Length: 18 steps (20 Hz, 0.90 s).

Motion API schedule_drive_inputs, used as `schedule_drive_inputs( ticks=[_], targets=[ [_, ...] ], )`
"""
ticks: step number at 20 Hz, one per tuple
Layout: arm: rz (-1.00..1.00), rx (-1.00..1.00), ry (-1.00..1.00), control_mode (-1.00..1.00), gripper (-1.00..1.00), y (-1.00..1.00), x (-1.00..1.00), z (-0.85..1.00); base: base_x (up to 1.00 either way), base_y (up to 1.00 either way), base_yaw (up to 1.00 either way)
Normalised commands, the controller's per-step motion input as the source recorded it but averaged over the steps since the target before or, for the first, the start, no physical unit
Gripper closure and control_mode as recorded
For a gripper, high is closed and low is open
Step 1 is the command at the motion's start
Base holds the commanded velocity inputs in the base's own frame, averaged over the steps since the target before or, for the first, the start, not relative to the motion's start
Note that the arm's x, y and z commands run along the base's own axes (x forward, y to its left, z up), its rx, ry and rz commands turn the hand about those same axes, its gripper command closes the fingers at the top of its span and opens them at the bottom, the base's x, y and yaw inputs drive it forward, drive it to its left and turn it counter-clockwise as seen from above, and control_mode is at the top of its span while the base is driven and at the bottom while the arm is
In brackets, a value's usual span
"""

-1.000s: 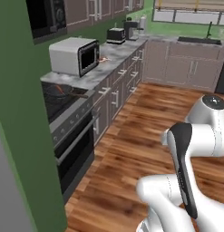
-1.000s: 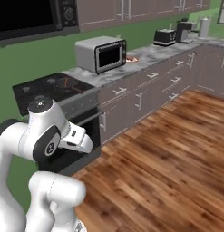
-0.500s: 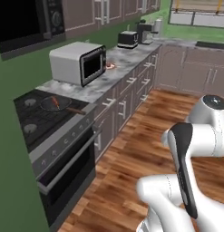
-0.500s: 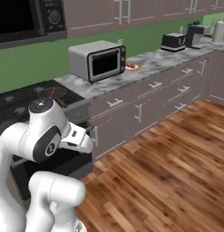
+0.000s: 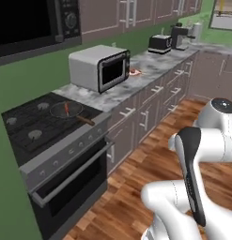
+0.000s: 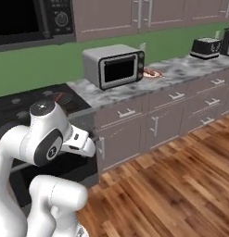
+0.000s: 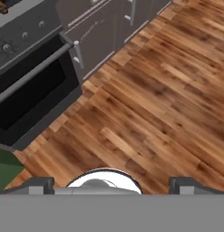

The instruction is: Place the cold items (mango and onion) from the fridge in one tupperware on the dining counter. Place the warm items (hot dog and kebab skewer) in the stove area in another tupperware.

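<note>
Both base views have swung since a second ago: the base has driven, so the stove now looks larger, though still on the left, and the microwave has come closer. That shift belongs to the cameras, not to the kitchen things.

The gripper hangs over bare wooden floor, its two dark fingertips standing at their widest, far apart at the bottom corners of the hand view. Nothing sits between them and they touch nothing. The oven door lies up and to the left of the gripper in that view, well apart from it.

On the stove, a pan rests on a front burner with a small reddish item inside it; what that item is cannot be made out. On the marble counter just beside the microwave, a plate holds a pinkish food, too small to name with certainty. A toaster stands farther along the counter.
</note>
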Motion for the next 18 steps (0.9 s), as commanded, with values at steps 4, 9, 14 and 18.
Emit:
schedule_drive_inputs(
  ticks=[4, 9, 14, 18],
  targets=[
    [0.0, 0.0, 0.0, 1.0, -1.0, 0.0, 0.0, 0.0, 0.31, -0.52, 0.42],
    [0.0, 0.0, 0.0, 1.0, -1.0, 0.0, 0.0, 0.0, 0.45, -0.63, 0.44],
    [0.0, 0.0, 0.0, 1.0, -1.0, 0.0, 0.0, 0.0, 0.54, -0.71, 0.53],
    [0.0, 0.0, 0.0, 1.0, -1.0, 0.0, 0.0, 0.0, 0.61, -0.7, 0.53]
  ],
)
